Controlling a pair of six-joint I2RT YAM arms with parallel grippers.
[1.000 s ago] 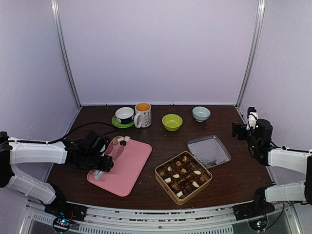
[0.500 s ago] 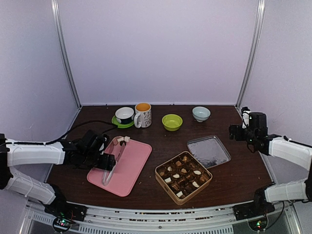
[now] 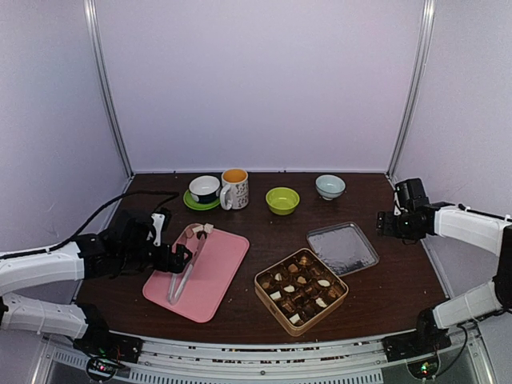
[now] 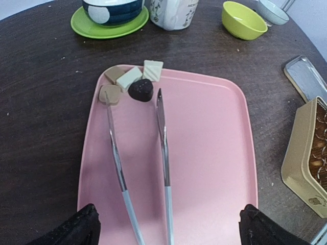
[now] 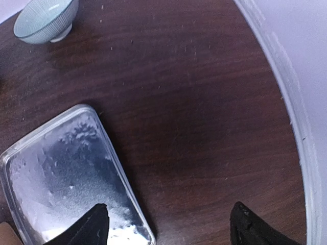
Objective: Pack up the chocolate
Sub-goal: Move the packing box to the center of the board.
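Five chocolate pieces (image 4: 131, 80) bunched upper left on pink tray (image 4: 204, 153), left wrist view; left gripper (image 4: 168, 209) jaws spread, tongs (image 4: 163, 143) loose between. Right wrist: right gripper (image 5: 168, 206) spread, empty, over bare table right of silver lid (image 5: 61, 173). Top view: gold tin (image 3: 270, 308) lower centre.

Five chocolate pieces (image 4: 129, 79) are sitting clustered at the far left corner of the pink tray (image 4: 204, 153): two tan, two cream-white squares and one dark heart-like piece (image 4: 140, 90). They are lying flat, touching or just beside one another. More chocolates (image 3: 302, 290), dark brown, tan and cream, are resting in rows inside the open gold box (image 3: 274, 310), right of the tray.
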